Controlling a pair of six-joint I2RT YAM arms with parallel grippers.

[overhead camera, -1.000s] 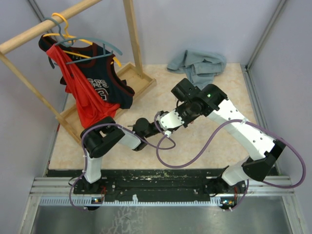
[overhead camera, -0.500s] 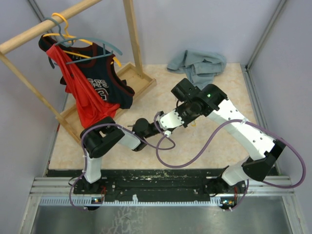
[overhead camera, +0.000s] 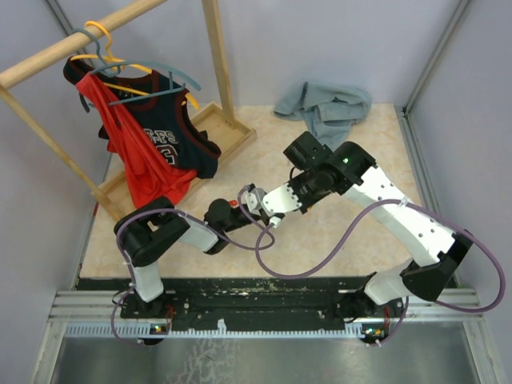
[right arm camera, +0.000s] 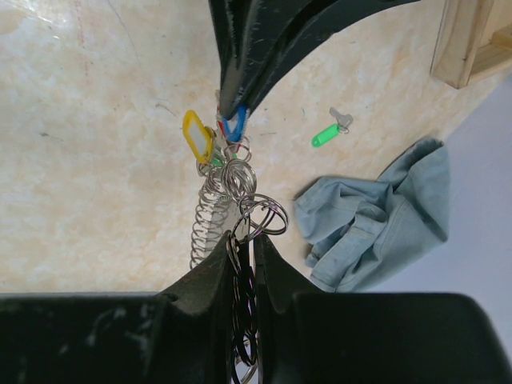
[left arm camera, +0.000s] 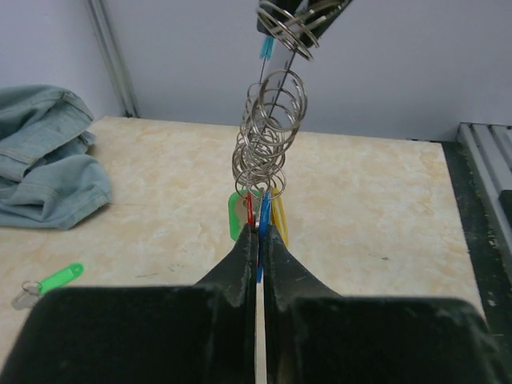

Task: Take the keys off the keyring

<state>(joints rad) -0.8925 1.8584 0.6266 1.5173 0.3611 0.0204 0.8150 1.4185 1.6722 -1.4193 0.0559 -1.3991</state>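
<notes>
Top view: a beige marbled table [overhead camera: 344, 240] stands between grey walls [overhead camera: 320, 40], with a wooden clothes rack [overhead camera: 214, 56] at its far left.

Left wrist view: my left gripper [left arm camera: 258, 240] is clamped shut on the small keys with coloured plastic tags [left arm camera: 260, 210]. The silvery coiled metal keyring [left arm camera: 270, 128] rises straight above it.

Right wrist view: my right gripper [right arm camera: 244, 240] pinches the keyring's end loops. A loose green-tagged key [right arm camera: 326, 133] lies on the table beyond, to the right.

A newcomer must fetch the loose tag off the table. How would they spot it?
Start at the denim cloth on the beige tabletop. Near it lies a green tag with a small metal ring, flat and alone, unlike the bunched tags hanging in mid-air.
</notes>
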